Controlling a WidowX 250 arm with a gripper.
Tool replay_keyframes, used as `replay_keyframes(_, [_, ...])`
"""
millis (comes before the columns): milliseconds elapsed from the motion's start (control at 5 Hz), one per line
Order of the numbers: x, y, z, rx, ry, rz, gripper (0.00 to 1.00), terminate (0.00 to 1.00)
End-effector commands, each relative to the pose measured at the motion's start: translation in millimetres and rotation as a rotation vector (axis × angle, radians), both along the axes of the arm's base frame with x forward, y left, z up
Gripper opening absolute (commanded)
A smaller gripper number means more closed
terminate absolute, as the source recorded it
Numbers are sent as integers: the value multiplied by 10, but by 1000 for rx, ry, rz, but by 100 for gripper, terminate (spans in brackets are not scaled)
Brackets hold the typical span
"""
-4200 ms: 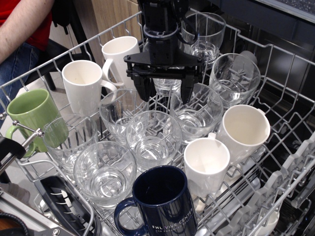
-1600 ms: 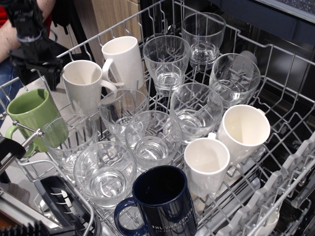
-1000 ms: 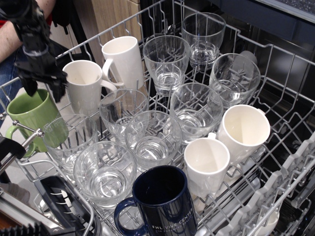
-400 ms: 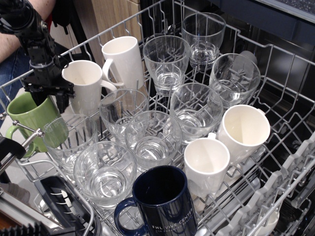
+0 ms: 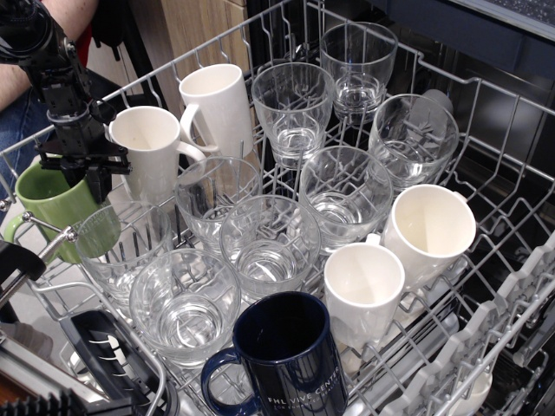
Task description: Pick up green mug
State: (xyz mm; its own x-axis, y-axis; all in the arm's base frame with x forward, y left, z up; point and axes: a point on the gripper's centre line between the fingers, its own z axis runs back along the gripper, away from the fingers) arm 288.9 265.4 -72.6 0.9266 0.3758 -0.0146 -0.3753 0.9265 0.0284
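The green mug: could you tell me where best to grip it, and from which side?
Probably the upper rim wall of the green mug, from above: its mouth faces up, and the white mug and glass crowd its sides. The gripper is already there.

- Bright, even indoor light falls from above; the white mugs (image 5: 364, 290) look clean and almost shadowless.
- Small glints sparkle on the glass rims and bases (image 5: 269, 247).
- The upper right behind the rack (image 5: 486, 95) is dark.
- Focus is sharp mid-frame; the black gripper (image 5: 82, 165) and the lower left corner are slightly soft.
- The navy mug (image 5: 290, 355) shows a soft sheen.
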Motion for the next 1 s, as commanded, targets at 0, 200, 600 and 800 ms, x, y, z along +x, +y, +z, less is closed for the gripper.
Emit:
replay_keyframes(0, [275,-9,558,91,-102,-2,0,0])
replay_keyframes(200, [316,-51,843,107,-112,-28,0,0])
replay_keyframes(600, [341,-184,1527,80,-121,-21,0,0])
replay_keyframes(800, [341,-165,1782,100,-96,-12,0,0])
